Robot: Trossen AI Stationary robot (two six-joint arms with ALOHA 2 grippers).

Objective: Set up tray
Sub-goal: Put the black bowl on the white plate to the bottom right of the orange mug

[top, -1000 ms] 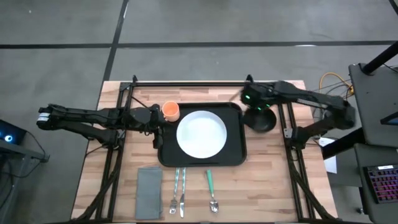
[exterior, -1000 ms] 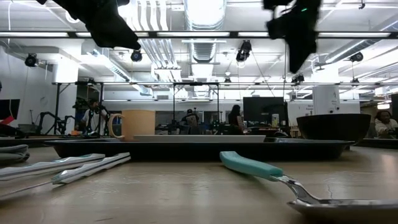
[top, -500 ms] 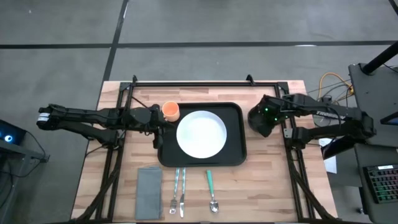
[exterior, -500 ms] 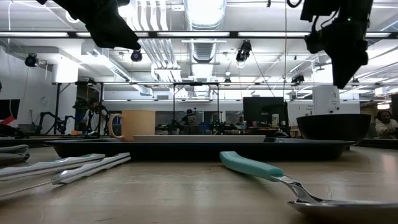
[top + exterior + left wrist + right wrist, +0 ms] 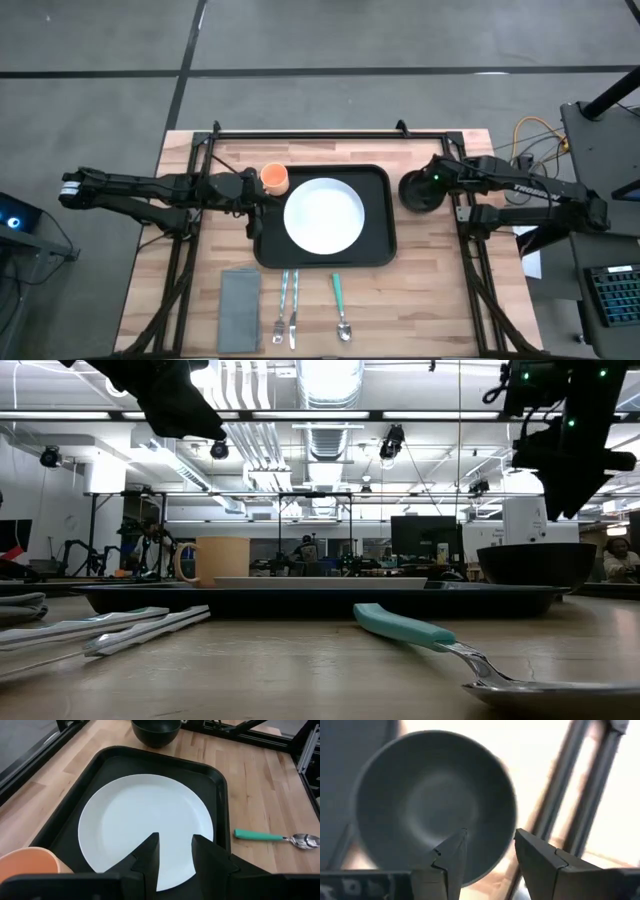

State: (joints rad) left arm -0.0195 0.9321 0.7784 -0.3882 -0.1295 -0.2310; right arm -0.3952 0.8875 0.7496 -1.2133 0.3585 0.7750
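Note:
The black tray lies mid-table with the white plate in it and an orange cup standing in its far-left corner. A black bowl sits on the table just right of the tray. My right gripper hangs open above the bowl, well clear of it in the low view. My left gripper is open, hovering at the tray's left side beside the cup and facing the plate.
A folded grey napkin, a fork and knife and a teal-handled spoon lie on the table between the tray and the near edge. Black frame rails run along both table sides. Bare wood lies right of the spoon.
My right gripper has swung from above the tray's far-right corner toward the table's right and a little nearer, coming lower to stand over the black bowl. The bowl, tray, plate and cup have stayed put.

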